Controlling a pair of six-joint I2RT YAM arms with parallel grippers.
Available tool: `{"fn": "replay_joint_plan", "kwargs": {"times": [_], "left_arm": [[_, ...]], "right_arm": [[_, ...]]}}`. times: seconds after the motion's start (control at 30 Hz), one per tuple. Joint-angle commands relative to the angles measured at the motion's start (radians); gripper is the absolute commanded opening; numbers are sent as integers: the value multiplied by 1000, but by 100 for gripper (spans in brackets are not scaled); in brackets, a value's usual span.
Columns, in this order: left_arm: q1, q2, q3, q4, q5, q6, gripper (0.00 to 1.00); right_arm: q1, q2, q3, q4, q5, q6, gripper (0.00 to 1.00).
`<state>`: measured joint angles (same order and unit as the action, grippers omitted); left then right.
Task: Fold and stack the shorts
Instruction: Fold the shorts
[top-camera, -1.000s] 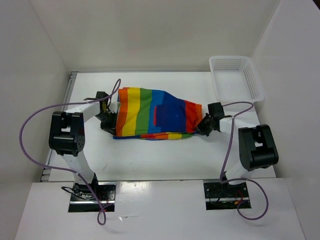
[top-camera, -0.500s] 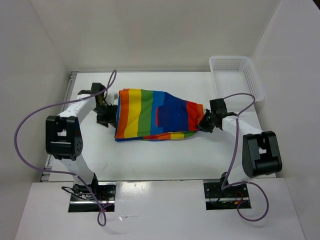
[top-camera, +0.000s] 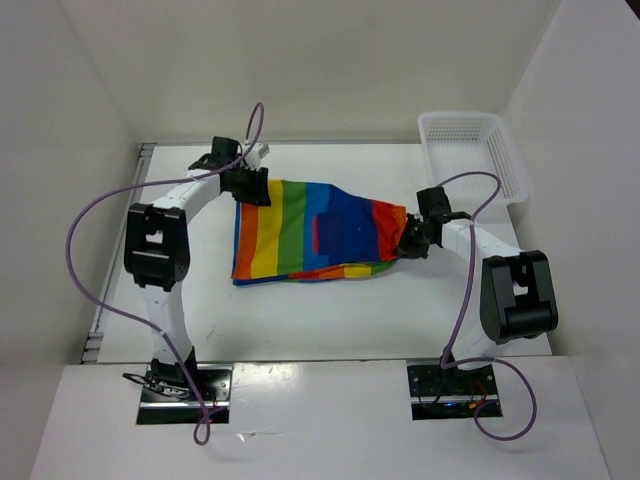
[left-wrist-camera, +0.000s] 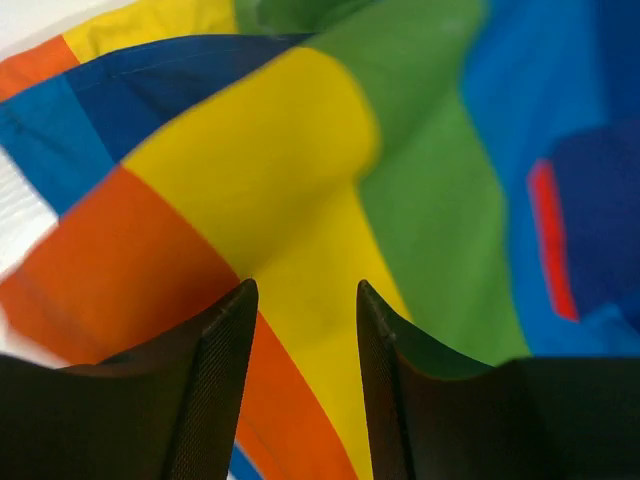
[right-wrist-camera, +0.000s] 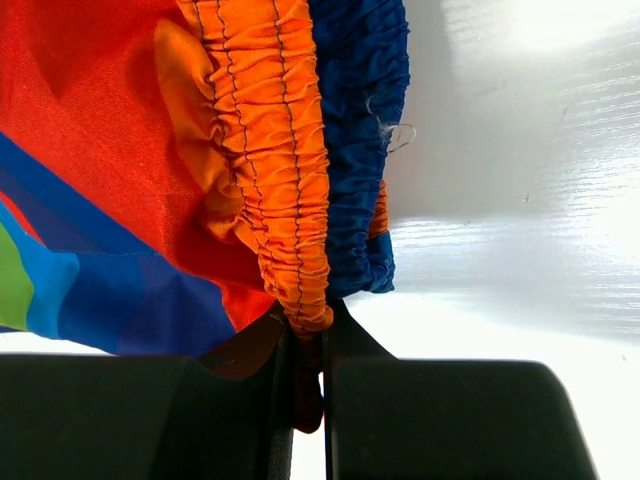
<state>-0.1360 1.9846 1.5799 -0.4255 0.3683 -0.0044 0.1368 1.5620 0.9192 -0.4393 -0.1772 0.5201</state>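
The rainbow-striped shorts (top-camera: 310, 232) lie flattened across the middle of the table, orange and yellow stripes at the left and dark blue at the right. My left gripper (top-camera: 252, 188) hovers at their far left corner. In the left wrist view it (left-wrist-camera: 303, 292) is open, with nothing between its fingers (left-wrist-camera: 225, 350) and the striped cloth (left-wrist-camera: 300, 170) just beyond. My right gripper (top-camera: 406, 243) is at the shorts' right end. In the right wrist view it (right-wrist-camera: 310, 335) is shut on the gathered orange elastic waistband (right-wrist-camera: 270, 150).
A white mesh basket (top-camera: 470, 152) stands at the far right corner of the table. White walls enclose the table on three sides. Purple cables loop from both arms. Bare white tabletop (top-camera: 300, 320) lies in front of the shorts.
My left gripper has opened, let go of the shorts' left edge and swung back to their far left corner. The right gripper has kept its hold and shifted slightly back.
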Motion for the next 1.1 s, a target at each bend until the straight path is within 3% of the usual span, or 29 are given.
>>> {"fn": "replay_joint_plan", "kwargs": {"times": [0.0, 0.2, 0.43, 0.53, 0.67, 0.87, 1.07], "left_arm": [[50, 129, 66, 102, 90, 4, 52], [71, 272, 196, 154, -80, 4, 54], [81, 330, 249, 73, -123, 4, 58], [81, 330, 265, 30, -106, 4, 65], [81, 278, 273, -21, -39, 4, 66], [81, 152, 126, -54, 6, 4, 71], [45, 163, 63, -67, -32, 4, 71]], "right_arm": [[-5, -9, 23, -27, 10, -37, 0], [-5, -20, 13, -62, 28, -81, 0], [-5, -60, 87, -122, 94, -144, 0], [-5, -60, 158, -182, 104, -175, 0], [105, -95, 277, -289, 247, -187, 0], [222, -71, 418, -380, 442, -173, 0], [502, 153, 732, -547, 680, -221, 0]]}}
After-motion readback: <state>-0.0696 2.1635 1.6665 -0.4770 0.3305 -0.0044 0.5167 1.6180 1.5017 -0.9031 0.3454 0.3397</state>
